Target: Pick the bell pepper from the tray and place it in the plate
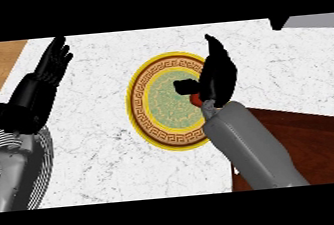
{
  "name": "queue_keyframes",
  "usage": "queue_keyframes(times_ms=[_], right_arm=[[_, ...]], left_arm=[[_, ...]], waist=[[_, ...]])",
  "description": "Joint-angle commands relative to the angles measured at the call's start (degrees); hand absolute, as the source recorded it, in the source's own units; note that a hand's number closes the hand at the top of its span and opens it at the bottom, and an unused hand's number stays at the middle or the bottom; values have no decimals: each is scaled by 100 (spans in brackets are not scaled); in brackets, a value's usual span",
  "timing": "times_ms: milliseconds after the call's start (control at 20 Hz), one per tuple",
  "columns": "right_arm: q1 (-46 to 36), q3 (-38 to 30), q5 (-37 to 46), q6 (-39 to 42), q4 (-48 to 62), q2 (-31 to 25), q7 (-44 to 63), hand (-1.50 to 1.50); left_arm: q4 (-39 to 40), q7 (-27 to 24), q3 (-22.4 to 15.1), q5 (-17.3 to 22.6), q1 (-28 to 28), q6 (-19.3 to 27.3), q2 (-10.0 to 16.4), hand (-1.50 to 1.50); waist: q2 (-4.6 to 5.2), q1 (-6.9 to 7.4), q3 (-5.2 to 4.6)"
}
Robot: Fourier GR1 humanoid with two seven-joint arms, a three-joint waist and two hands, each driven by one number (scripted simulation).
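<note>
**Bell pepper** (196, 99): only a small red patch shows, at the centre of the frame. It sits under the heel of the right hand (220, 77) and over the right half of the plate (136, 104). Whether it rests on the plate or hangs just above it cannot be told.

**Right hand:** the fingers are stretched towards the top of the frame and the thumb is spread to the left, so neither is curled round the pepper. Any contact between palm and pepper is hidden.

**Risks:** the pepper lies nearer the plate's right rim than its middle. A rounded fruit there could roll over the rim onto the white counter (107, 155). This is likelier if it is let go from a height, or if the palm or thumb nudges it as the hand lifts away. The right forearm (251, 147) crosses the plate's lower right rim and could shift the plate if lowered.

**Containers:**
- **Plate:** it has a yellow rim, a patterned brown band and a green centre. Its uncovered part holds nothing but the pepper.
- **Tray** (313, 134): it is dark brown, at lower right, partly covered by the forearm. Its visible part carries nothing.

**Left hand** (51, 64): it rests at upper left, open with fingers up, holding nothing.
</note>
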Motion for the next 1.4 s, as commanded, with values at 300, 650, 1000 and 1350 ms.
queue_keyframes(times_ms=[300,650,1000,1350], right_arm=[[-681,-65,-779,-2611,763,29,-150,-150],[322,256,-631,-3067,-365,29,-101,-150],[2474,722,-735,-2826,-2569,-560,-830,-150],[4104,1081,-528,-2599,-3985,-945,-1074,-150]], left_arm=[[-252,106,3,-98,310,96,-27,0],[59,15,404,-47,361,63,113,0],[-131,-155,393,-205,690,72,2,0],[-314,181,686,-12,547,-239,134,0]], waist=[[-119,-253,-5],[-195,-663,-13],[-194,-729,-11],[-179,-681,-12]])
